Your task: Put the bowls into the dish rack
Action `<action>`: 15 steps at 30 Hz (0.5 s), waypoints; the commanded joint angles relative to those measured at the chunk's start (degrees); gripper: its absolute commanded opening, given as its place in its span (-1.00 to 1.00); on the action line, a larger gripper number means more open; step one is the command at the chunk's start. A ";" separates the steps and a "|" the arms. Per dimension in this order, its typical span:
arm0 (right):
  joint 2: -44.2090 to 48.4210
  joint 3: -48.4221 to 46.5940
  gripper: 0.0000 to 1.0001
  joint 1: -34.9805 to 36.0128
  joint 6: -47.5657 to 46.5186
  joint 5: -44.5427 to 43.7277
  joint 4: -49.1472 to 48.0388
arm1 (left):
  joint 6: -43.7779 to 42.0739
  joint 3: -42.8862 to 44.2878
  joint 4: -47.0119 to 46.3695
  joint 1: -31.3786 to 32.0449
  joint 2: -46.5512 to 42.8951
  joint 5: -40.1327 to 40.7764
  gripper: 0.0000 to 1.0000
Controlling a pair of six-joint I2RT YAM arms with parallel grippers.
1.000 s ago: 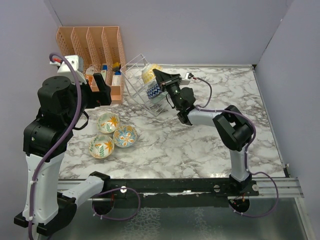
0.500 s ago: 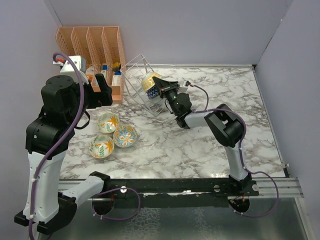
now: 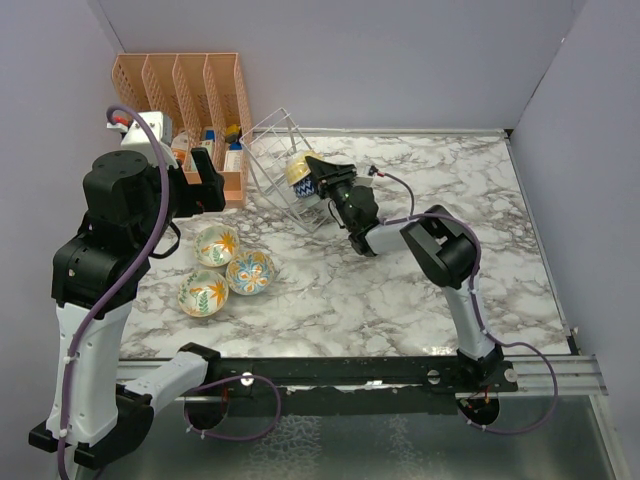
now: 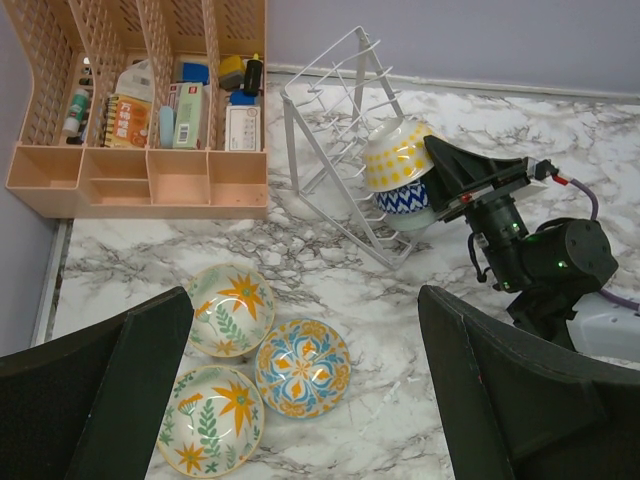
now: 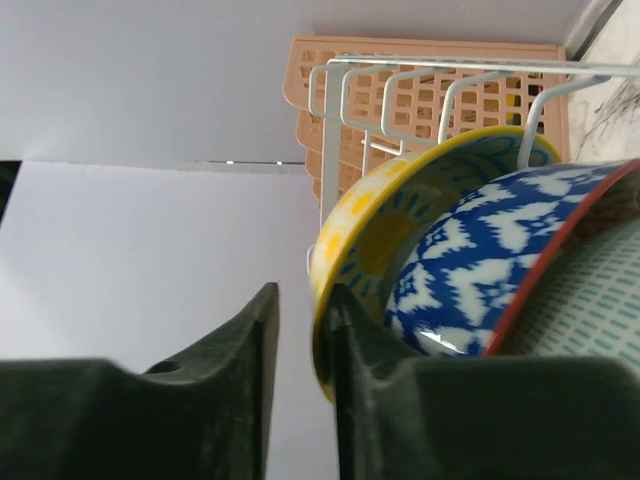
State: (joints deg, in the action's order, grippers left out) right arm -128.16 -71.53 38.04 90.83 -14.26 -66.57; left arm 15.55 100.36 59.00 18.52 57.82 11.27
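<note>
The wire dish rack (image 3: 268, 160) (image 4: 330, 110) stands at the back of the table with three bowls leaning in it. A yellow sun-pattern bowl (image 3: 298, 168) (image 4: 398, 155) (image 5: 400, 215) lies outermost, then a blue-and-white one (image 4: 405, 198) (image 5: 480, 250), then a teal one (image 5: 590, 290). My right gripper (image 3: 313, 170) (image 5: 302, 290) straddles the yellow bowl's rim, slightly open, with a gap at its outer finger. Three painted bowls (image 3: 216, 244) (image 3: 250, 271) (image 3: 203, 293) rest on the marble at the left. My left gripper (image 3: 203, 182) (image 4: 305, 295) hangs open high above them, empty.
An orange slotted organizer (image 3: 190, 90) (image 4: 140, 175) with small bottles and boxes stands just left of the rack against the back wall. Grey walls close in the table on the left, back and right.
The right gripper has pushed the yellow bowl down into the rack beside the blue one, and its jaws have parted a little. The left arm has barely shifted.
</note>
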 commanded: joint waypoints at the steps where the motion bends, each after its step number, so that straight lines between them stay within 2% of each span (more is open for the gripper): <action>1: 3.33 -0.93 -0.39 0.10 0.34 -2.19 1.38 | -0.72 -0.34 -0.11 0.41 -0.38 -0.71 0.98; 7: 6.66 0.24 -0.18 0.10 0.94 -2.76 7.27 | -0.65 0.08 -0.21 0.60 -0.35 -0.57 0.98; 15: 11.22 2.73 -0.09 0.08 1.89 -4.25 13.53 | -0.33 0.36 -0.16 0.63 -0.34 -0.70 0.98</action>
State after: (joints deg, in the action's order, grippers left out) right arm -121.36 -69.91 38.06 91.90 -15.70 -56.25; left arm 15.49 100.38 58.98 18.87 57.82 11.27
